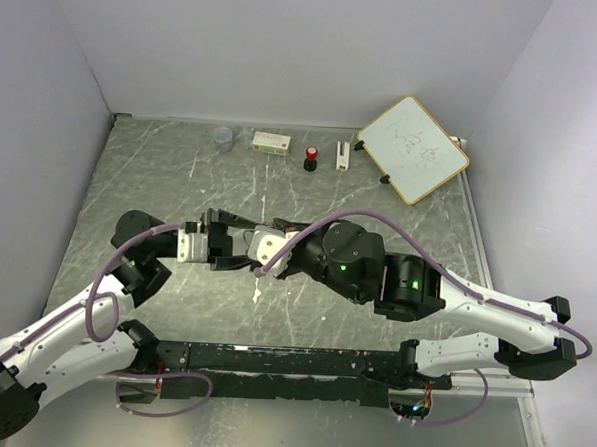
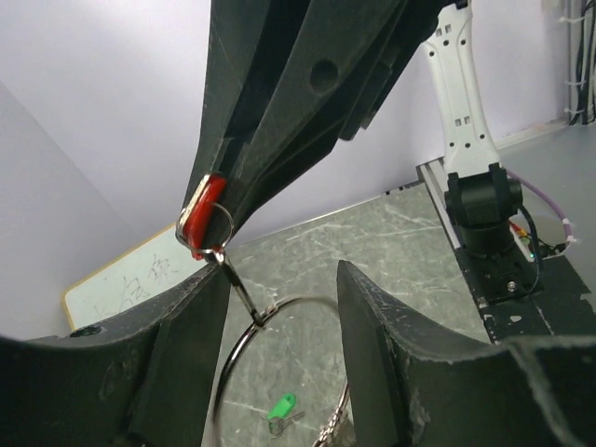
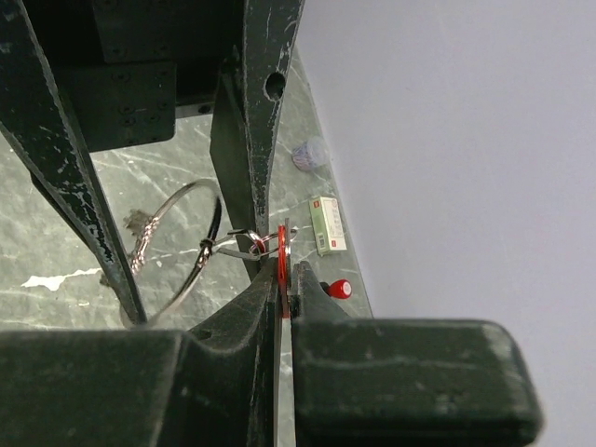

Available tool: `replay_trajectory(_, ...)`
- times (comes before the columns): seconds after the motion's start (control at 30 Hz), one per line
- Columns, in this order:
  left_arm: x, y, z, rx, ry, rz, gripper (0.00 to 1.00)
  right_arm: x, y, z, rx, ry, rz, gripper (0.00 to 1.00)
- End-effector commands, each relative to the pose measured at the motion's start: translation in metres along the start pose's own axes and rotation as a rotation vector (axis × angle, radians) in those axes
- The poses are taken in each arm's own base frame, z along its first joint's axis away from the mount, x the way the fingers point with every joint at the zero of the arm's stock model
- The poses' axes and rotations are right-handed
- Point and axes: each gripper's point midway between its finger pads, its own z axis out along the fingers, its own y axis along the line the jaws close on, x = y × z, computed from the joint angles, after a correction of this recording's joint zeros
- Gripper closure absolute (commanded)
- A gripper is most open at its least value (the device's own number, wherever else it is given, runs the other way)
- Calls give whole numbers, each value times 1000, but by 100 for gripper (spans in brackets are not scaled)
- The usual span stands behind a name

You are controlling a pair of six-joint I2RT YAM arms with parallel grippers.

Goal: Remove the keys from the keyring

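Grey-green marbled table [image 1: 160, 186] lies under the keyring [image 2: 279, 303], held in the air between the two arms. Its red key [image 2: 199, 216] is pinched flat in the fully closed right fingers [image 3: 233, 335]. About half open, the left fingers [image 2: 372, 345] are around the big loop, not yet gripping it, and the green key [image 2: 281, 407] lies loose on the table beneath.

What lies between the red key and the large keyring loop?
A small ring on the red key, a short dark link to the large loop; left wrist view.
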Motion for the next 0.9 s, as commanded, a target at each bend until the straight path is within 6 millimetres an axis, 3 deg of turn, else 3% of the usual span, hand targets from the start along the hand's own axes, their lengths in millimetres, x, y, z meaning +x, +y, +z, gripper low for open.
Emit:
replay_trajectory(0.0,-20,-2,0,24,-56,32,39,-8,-8,-7,24,-38,2,100)
replay_trajectory(0.33,0,0,2,21,-45,-45,45,-8,-10,-8,35,-44,0,100)
replay_trajectory(0.73,1,15,-13,-17,-94,-97,48,-7,-9,-7,39,-44,-8,100)
replay_trajectory(0.87,1,16,-16,-3,-110,-115,59,-7,-10,-8,43,-47,-6,100)
